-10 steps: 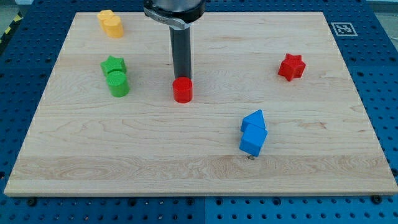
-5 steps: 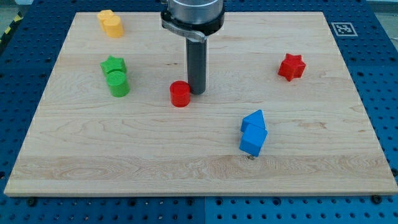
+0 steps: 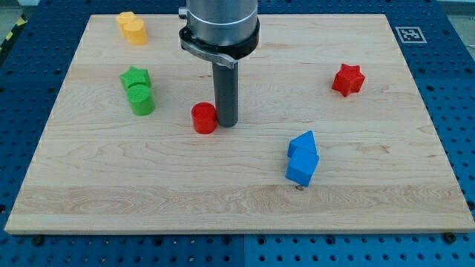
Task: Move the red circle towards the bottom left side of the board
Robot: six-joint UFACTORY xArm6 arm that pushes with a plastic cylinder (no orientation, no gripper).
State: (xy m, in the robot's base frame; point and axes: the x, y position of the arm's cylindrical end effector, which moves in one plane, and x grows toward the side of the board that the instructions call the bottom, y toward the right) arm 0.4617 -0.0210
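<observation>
Pale wooden table [image 3: 245, 200] on blue perforated base [image 3: 453, 96], seen from a high front angle. No jaws on this rig, so nothing open, nothing shut, nothing held; only a straight dark rod hanging from the grey metal arm housing [image 3: 220, 26] at the view's top centre.

My tip [image 3: 226, 122] down at table height, just off centre toward the view's left. Small red cylindrical block, i.e. the red circle [image 3: 204, 118], immediately at 9 o'clock of my tip; touching or a hair apart, cannot tell which. Red circle upright, flat face up, roughly mid-table, a little toward the view's left.

Green star-shaped block [image 3: 135, 77] and green cylindrical block [image 3: 141, 99] at about 10 o'clock from the red circle, well apart from it. Star at 12 o'clock of the cylinder, the two touching or nearly so.

Two yellow blocks, touching each other, exact shapes unclear, near the table's corner at the view's top left, at 11 o'clock from the red circle.

Red star-shaped block [image 3: 348, 79] at 2 o'clock from my tip, well apart, toward the view's right.

Two blue blocks at 4 o'clock from my tip: blue pointed, house-like block [image 3: 303, 142] pressed against blue cube-like block [image 3: 302, 167] at its 6 o'clock, the latter tilted.

Black-and-white square marker tag [image 3: 410, 34] on the blue base, just outside the table's edge at the view's top right.
</observation>
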